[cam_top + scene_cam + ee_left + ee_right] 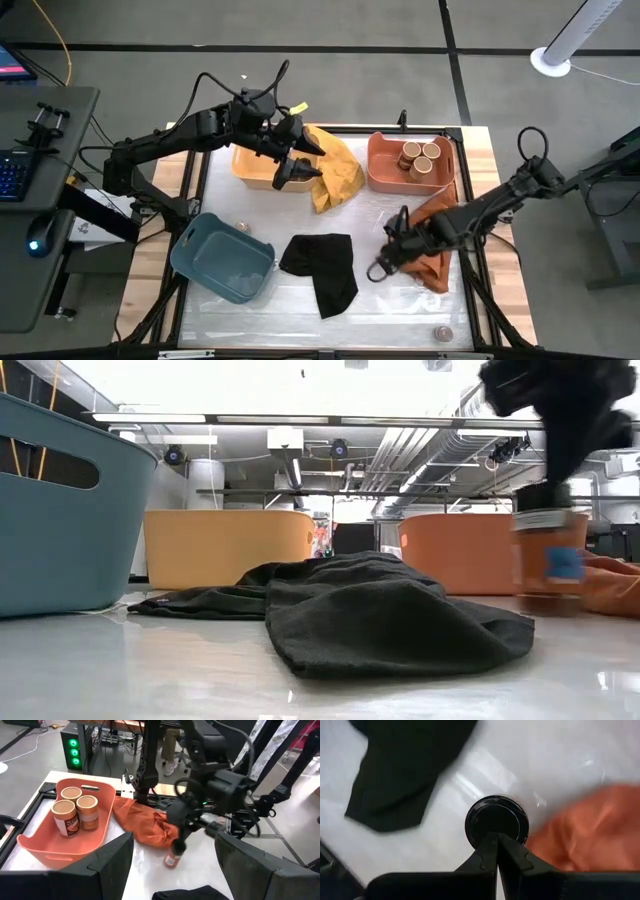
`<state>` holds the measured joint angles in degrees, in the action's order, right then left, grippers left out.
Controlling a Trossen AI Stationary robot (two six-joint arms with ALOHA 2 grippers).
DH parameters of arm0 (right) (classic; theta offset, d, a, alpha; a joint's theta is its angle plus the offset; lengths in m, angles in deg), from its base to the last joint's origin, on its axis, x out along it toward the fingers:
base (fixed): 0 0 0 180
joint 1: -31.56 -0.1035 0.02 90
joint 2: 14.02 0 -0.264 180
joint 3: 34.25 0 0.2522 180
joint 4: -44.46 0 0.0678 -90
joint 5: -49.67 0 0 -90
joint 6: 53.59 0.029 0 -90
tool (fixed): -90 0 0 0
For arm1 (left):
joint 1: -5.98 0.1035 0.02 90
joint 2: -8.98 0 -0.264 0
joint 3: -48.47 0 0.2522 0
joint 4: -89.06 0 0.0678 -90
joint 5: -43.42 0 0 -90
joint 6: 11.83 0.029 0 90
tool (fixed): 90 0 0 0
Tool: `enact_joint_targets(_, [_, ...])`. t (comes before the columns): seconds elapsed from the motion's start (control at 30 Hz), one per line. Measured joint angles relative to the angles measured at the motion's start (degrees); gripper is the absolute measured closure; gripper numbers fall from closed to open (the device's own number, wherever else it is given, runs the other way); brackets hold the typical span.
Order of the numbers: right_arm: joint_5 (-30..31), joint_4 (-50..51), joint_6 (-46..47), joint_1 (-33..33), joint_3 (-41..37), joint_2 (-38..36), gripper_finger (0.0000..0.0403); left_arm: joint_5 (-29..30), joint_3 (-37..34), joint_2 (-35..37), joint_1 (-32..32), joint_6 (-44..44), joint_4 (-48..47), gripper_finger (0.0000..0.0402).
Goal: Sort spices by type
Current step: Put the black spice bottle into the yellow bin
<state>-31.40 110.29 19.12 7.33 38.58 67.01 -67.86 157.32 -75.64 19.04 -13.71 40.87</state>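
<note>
Right wrist view shows the right end effector (496, 840) with its fingers pressed together, tips meeting at the rim of a black-lidded jar (496, 821); they pinch the lid's edge. That jar is held upright just above the surface (400, 300), just beside the rust cloth (432, 250), with the black cloth (322, 268) farther off. From above, this end effector (378, 268) sits at the rust cloth's inner edge. The coral tray (380, 165) beyond it holds three tan-lidded jars (420, 158) grouped at one end. The left end effector (292, 172) hangs with fingers spread wide and empty over the yellow tray (250, 170), whose contents are hidden by the arm and the yellow cloth (340, 175) draped over its side. The blue tray (205, 245) lies near the surface's left edge. One more jar (441, 333) stands alone at the near right edge.
</note>
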Motion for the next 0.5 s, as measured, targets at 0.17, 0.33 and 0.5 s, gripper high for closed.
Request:
enact_joint_targets(0.17, [0.7,-3.35,-8.86,6.45,-0.11,0.1,0.0403,-0.01,0.0,0.0,-0.82,-0.01,0.0,0.0137])
enact_joint_targets(0.33, [0.67,-8.06,-17.82,12.57,-0.25,0.27,0.0403,-0.01,0.0,0.0,-1.63,-0.01,0.0,0.0137])
enact_joint_targets(0.5, [0.57,-14.32,-25.31,18.31,-0.26,0.27,0.0403,-0.01,0.0,0.0,-2.46,-0.01,-0.02,0.0137])
